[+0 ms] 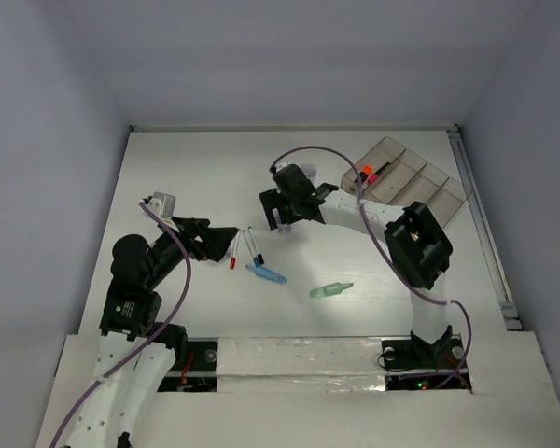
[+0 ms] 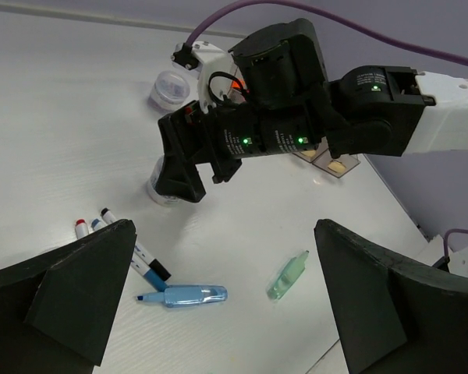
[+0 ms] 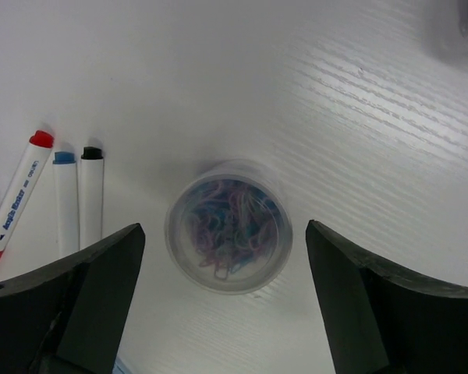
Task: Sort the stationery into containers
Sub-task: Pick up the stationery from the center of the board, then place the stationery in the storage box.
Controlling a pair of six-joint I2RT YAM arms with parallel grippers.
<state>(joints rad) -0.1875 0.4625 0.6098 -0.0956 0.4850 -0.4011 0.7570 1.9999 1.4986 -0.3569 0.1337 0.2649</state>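
Observation:
A small round pot (image 3: 228,226) full of coloured paper clips stands on the table. My right gripper (image 3: 222,227) is open, with a finger on either side of the pot and not touching it; it also shows in the top view (image 1: 282,220). A second pot (image 2: 171,87) stands beyond. Thin white pens (image 1: 245,248) lie next to my left gripper (image 1: 231,235), which is open and empty. The light-blue marker (image 2: 183,296) and pale-green tube (image 2: 287,275) lie between its fingers' spread, lower down. The orange and pink highlighters (image 1: 367,173) are in the tray's (image 1: 420,182) leftmost bin.
The tray of four smoky bins stands at the back right, near the table's right edge rail (image 1: 485,233). The right arm's cable (image 1: 327,154) loops over the table's middle. White walls enclose the table at the back and sides.

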